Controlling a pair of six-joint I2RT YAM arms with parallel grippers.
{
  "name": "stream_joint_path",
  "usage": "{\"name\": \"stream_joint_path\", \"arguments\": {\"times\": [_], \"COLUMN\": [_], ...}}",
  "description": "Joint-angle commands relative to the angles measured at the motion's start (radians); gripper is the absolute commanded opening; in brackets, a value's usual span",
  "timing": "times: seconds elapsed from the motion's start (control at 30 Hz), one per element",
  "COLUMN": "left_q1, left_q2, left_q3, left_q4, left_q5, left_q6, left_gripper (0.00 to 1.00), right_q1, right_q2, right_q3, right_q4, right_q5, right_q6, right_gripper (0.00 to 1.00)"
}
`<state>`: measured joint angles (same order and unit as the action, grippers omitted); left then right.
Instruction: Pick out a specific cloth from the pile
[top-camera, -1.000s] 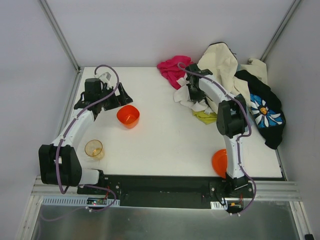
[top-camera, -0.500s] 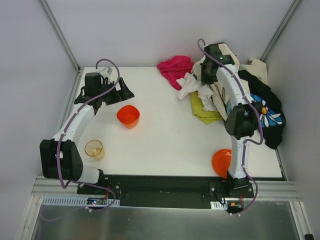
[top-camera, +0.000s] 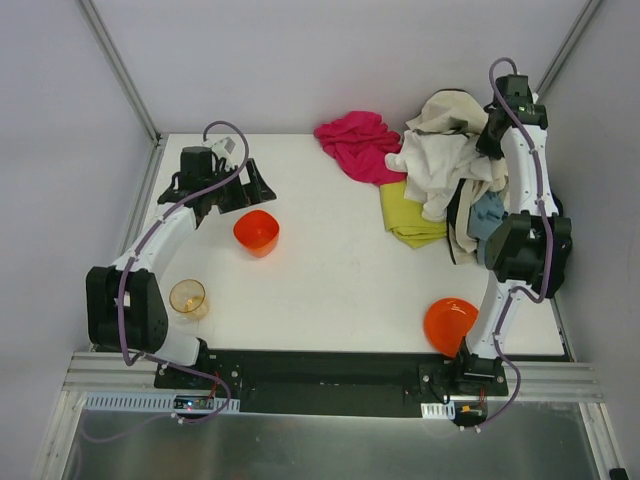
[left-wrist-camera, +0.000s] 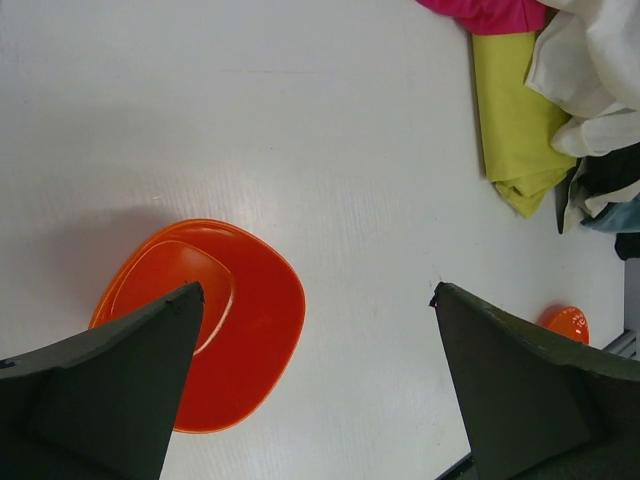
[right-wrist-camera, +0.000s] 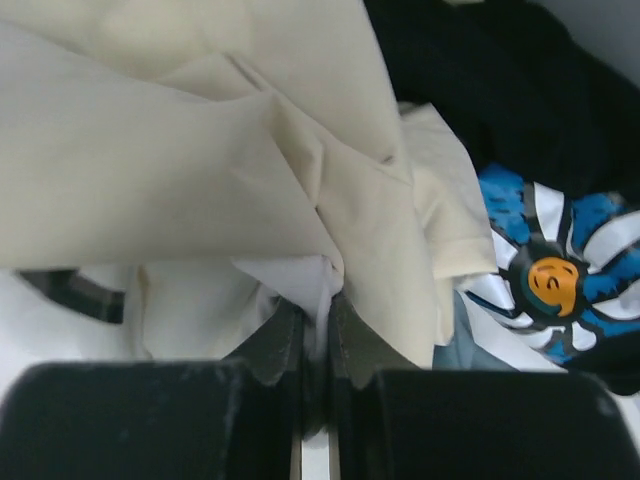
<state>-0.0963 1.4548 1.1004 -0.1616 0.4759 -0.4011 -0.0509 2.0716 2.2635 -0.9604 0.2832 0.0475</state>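
Note:
The yellow-green cloth (top-camera: 408, 215) (left-wrist-camera: 515, 120) lies flat on the table at the left edge of the pile (top-camera: 450, 165), its right part under white and cream garments. My right gripper (top-camera: 495, 130) (right-wrist-camera: 318, 310) is raised over the back right of the pile, shut on a fold of a white garment (right-wrist-camera: 295, 282). Cream fabric (right-wrist-camera: 200, 150) drapes above that fold. The lifted garments hang from it toward the table. My left gripper (top-camera: 238, 193) (left-wrist-camera: 315, 290) hovers wide open and holding nothing above the table, next to an orange bowl (top-camera: 256, 232) (left-wrist-camera: 215, 320).
A magenta cloth (top-camera: 355, 140) (left-wrist-camera: 490, 12) lies behind the yellow-green one. A black daisy-print garment (right-wrist-camera: 555, 280) and light blue fabric (top-camera: 487, 215) sit by the right arm. An orange dish (top-camera: 450, 325) is near the right base, a clear cup (top-camera: 188, 297) front left.
My right gripper has carried the white and cream garments up and to the back right, uncovering more of the yellow-green cloth. The left gripper has shifted slightly right.

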Motion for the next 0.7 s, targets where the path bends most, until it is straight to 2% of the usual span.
{"name": "stream_joint_path", "arguments": {"times": [0.0,0.17,0.33,0.57,0.6,0.67], "left_q1": [-0.026,-0.051,-0.051,-0.043,-0.043,-0.043], "left_q2": [0.016,0.029,0.024,0.026,0.016,-0.007], "left_q3": [0.044,0.061,0.068,0.085,0.081,0.069], "left_q4": [0.017,0.016,0.014,0.022,0.022,0.024], "left_q5": [0.032,0.023,0.021,-0.006,-0.022,-0.057], "left_q6": [0.005,0.008,-0.013,-0.050,-0.047,-0.041], "left_gripper": [0.99,0.99,0.99,0.99,0.99,0.99], "right_q1": [-0.066,-0.066,-0.066,-0.064,-0.061,-0.053], "right_q2": [-0.019,0.065,0.071,-0.001,-0.028,-0.088], "right_q3": [-0.160,-0.361,-0.547,-0.576,-0.578,-0.585], "right_q4": [-0.024,-0.023,0.058,0.089,0.092,0.104], "right_q5": [0.090,-0.030,-0.098,-0.167,-0.170,-0.173], "right_q6": [0.048,0.066,0.061,0.002,-0.009,-0.024], "right_gripper": [0.00,0.00,0.03,0.14,0.29,0.50]}}
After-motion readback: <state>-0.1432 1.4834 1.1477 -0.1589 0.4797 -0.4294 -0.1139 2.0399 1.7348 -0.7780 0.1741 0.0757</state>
